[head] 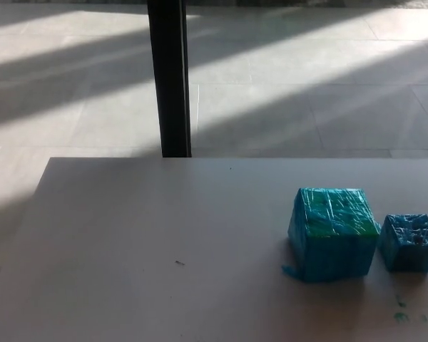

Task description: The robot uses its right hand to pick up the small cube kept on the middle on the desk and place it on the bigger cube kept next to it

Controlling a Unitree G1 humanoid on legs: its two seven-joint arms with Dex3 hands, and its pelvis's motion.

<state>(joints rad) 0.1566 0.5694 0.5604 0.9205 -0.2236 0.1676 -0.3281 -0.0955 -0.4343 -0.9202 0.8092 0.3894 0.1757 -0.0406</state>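
A small blue cube (411, 242) rests on the desk (150, 249) at the right side of the head view. Just to its left, with a narrow gap between them, stands a bigger cube (333, 233) wrapped in blue tape with a greenish top. A loose flap of tape sticks out at the bigger cube's lower left corner. Neither of my hands nor any part of my arms shows in this view.
A black upright post (168, 78) rises behind the desk's far edge. Beyond it lies a tiled floor with bands of sunlight. A few small green marks (401, 313) dot the desk near the front right. The desk's left edge runs diagonally at picture left.
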